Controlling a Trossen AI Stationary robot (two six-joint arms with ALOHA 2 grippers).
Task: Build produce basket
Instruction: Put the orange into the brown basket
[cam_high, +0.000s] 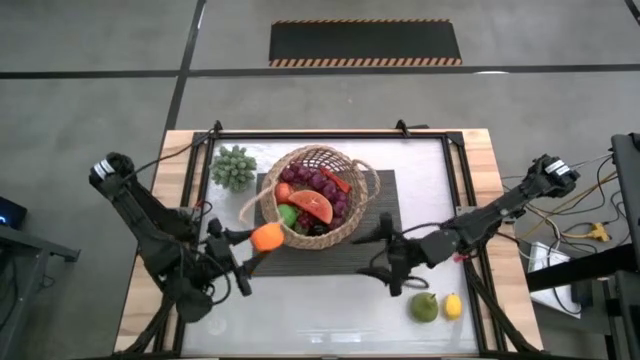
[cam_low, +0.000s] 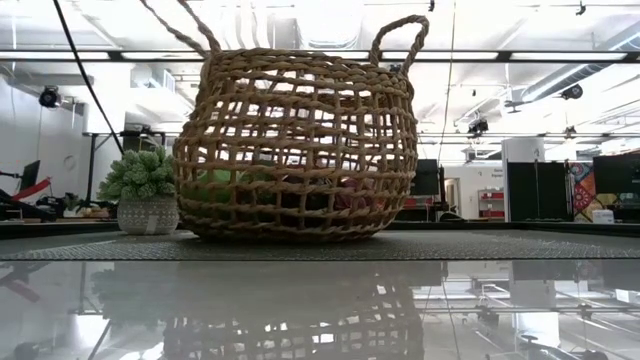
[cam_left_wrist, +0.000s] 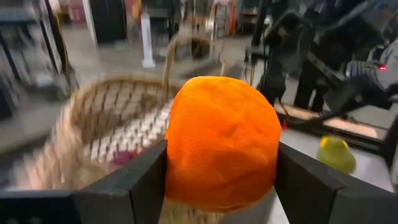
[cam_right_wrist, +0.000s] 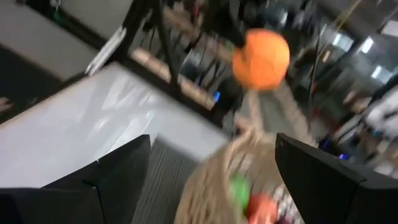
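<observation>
The tan wicker basket (cam_high: 318, 195) stands on a dark ribbed mat (cam_high: 380, 215) and holds grapes, a carrot, a watermelon slice, a green apple and a red piece. It also shows in the low view (cam_low: 295, 145). My left gripper (cam_high: 262, 240) is shut on an orange (cam_high: 267, 237) beside the basket's near-left rim. My right gripper (cam_high: 385, 250) is open and empty at the mat's near-right corner. A green pear (cam_high: 424, 306) and a yellow lemon (cam_high: 452, 306) lie on the table near the front right. My left gripper pinches the orange's two opposite sides (cam_left_wrist: 177, 155) between its two fingers (cam_left_wrist: 140, 180). The fingers come roughly level from the table's left. The orange is lifted clear, beside the basket's rim (cam_left_wrist: 112, 93).
A small potted succulent (cam_high: 233, 166) stands left of the basket at the back. Black frame rails (cam_high: 330, 135) run along the table's edges. Bare glossy table (cam_high: 320, 310) lies in front of the mat.
</observation>
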